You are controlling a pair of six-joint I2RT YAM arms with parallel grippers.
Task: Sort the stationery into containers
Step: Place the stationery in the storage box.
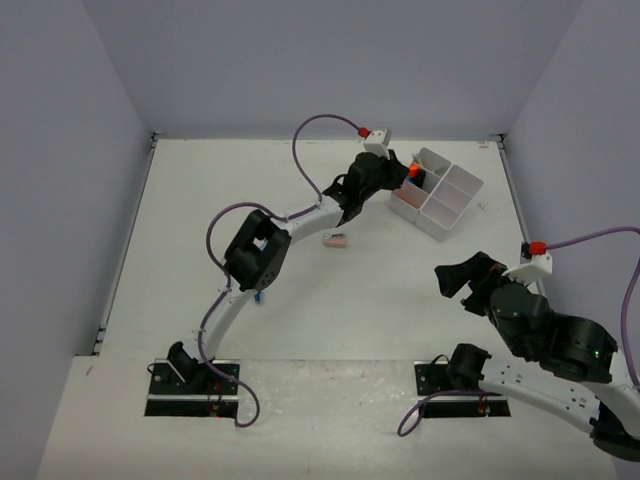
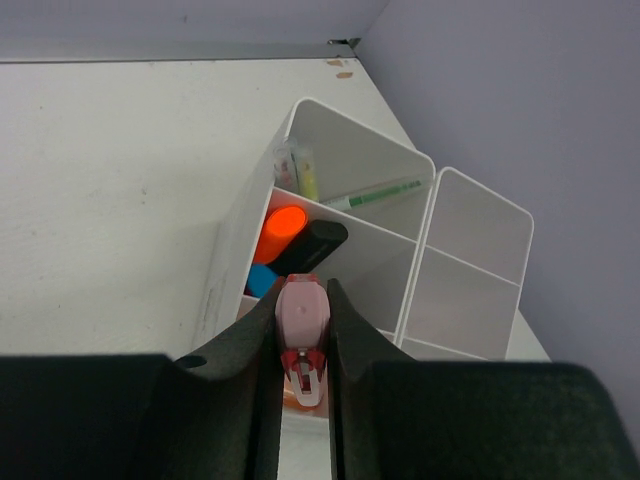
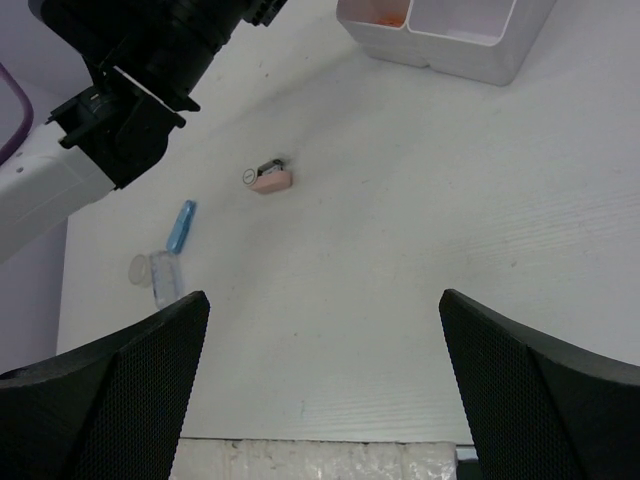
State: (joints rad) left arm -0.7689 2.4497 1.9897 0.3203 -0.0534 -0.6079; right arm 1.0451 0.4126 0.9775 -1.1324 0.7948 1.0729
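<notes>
Left hand (image 2: 302, 300) pinches pink correction tape above tray (image 2: 470, 250); released here it may land among highlighters (image 2: 312, 247); right hand (image 3: 322, 300) spread.

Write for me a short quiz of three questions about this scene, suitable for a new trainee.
1. True or false: the right hand is shut on a pen.
2. What does the left hand hold above the white tray? A) a small pink item B) a stapler C) a ruler
3. Fill in: next to the blue cap in the tray stands a highlighter with an ___ cap.

Key: 1 false, it is open and holds nothing. 2 A. 3 orange.
</notes>
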